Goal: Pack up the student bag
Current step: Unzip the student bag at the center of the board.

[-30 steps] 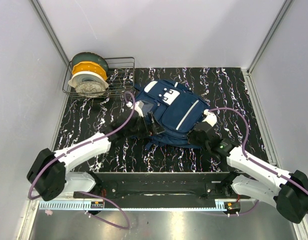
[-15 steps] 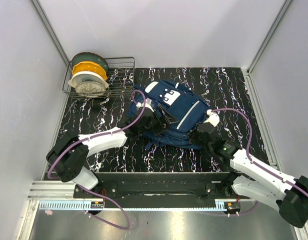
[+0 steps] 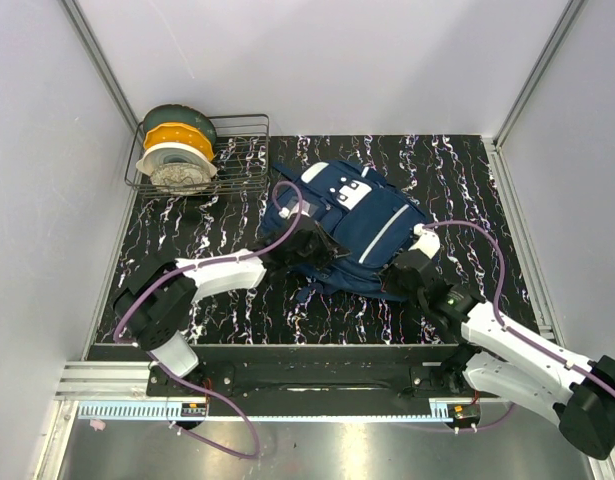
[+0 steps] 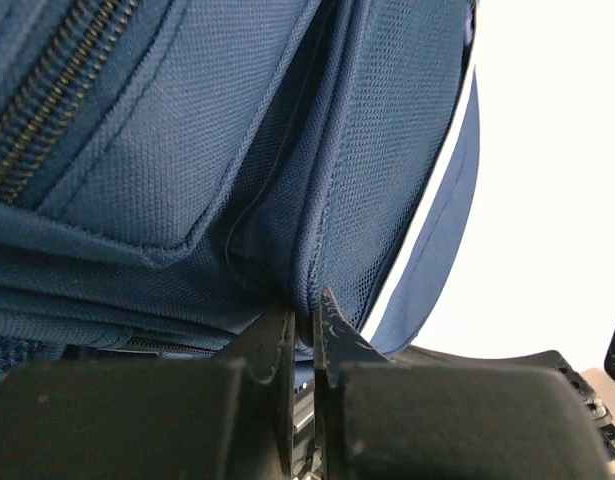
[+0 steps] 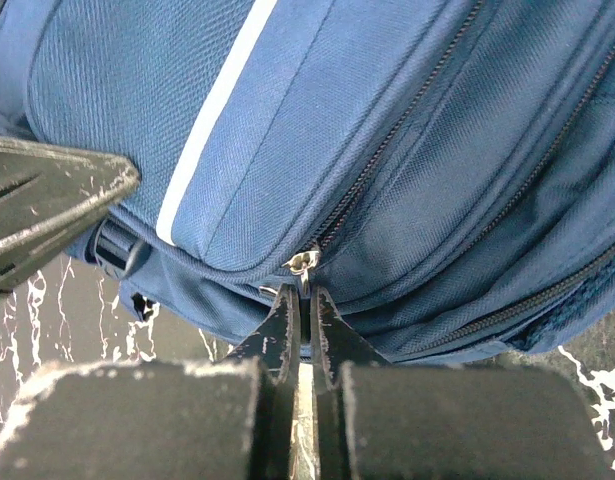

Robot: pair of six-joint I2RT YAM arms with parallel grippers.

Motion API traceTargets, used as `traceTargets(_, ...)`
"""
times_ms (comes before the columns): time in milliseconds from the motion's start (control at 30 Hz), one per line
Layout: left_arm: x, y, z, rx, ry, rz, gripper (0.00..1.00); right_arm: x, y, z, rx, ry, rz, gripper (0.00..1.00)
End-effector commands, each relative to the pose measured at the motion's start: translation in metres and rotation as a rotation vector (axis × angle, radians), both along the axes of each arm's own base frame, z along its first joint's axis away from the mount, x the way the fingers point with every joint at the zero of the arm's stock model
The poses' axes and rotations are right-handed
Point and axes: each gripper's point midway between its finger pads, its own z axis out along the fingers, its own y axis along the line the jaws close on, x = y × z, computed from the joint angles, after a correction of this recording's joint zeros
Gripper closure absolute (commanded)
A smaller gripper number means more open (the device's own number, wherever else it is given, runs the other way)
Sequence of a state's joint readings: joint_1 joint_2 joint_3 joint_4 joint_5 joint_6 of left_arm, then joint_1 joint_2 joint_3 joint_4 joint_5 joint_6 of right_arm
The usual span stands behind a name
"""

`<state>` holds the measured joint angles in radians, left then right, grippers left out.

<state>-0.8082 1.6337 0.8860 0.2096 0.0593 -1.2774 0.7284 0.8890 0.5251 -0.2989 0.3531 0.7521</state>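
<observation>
The left gripper (image 4: 305,305) pinches a fold of the one large navy blue fabric backpack (image 3: 372,215). The right gripper (image 5: 300,295) is clamped on its small metal zip pull (image 5: 302,262). The backpack lies mid-table on the black marbled tabletop (image 3: 467,180), and one wire rack (image 3: 242,150) holds dishes.

The student bag (image 3: 362,230) lies on the table (image 3: 467,190); the wire rack (image 3: 245,150) (holding dishes (image 3: 177,155)) stands behind it, leftward.

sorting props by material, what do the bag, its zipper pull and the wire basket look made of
The student bag: woven synthetic fabric, likely nylon or polyester, matte navy; a coarse weave shows close up.
The zipper pull: metal, silvery, glinting.
The wire basket: thin metal wire, dark, possibly coated; you see through its open grid.
</observation>
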Motion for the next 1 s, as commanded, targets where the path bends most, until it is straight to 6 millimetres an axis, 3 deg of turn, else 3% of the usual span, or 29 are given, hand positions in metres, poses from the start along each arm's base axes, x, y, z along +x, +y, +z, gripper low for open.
traceTargets(0,0.032,-0.002,0.038,0.022,-0.195,-0.018,1.00,0.001,0.012,0.022,0.050,-0.067,0.060,1.00)
traceTargets(267,0.045,-0.003,0.050,0.125,-0.310,-0.362,1.00,-0.006,0.033,0.028,0.049,-0.087,0.183,1.00)
traceTargets(300,0.047,-0.001,0.038,0.169,-0.321,-0.430,1.00,-0.006,0.038,0.032,0.055,-0.096,0.200,1.00)
traceTargets(433,0.052,0.018,0.036,0.246,-0.337,-0.541,1.00,-0.010,0.061,0.029,0.036,-0.090,0.289,1.00)
traceTargets(567,0.050,0.035,0.037,0.217,-0.345,-0.624,1.00,-0.005,0.068,0.027,0.022,-0.061,0.274,1.00)
traceTargets(633,0.051,0.050,0.031,0.232,-0.319,-0.620,1.00,0.000,0.060,0.019,-0.022,-0.046,0.224,1.00)
traceTargets(800,0.051,0.076,0.026,0.223,-0.303,-0.599,1.00,0.011,0.013,-0.004,-0.181,-0.001,0.072,1.00)
traceTargets(967,0.055,0.103,0.018,0.238,-0.279,-0.560,1.00,0.016,-0.017,-0.009,-0.185,0.013,-0.018,1.00)
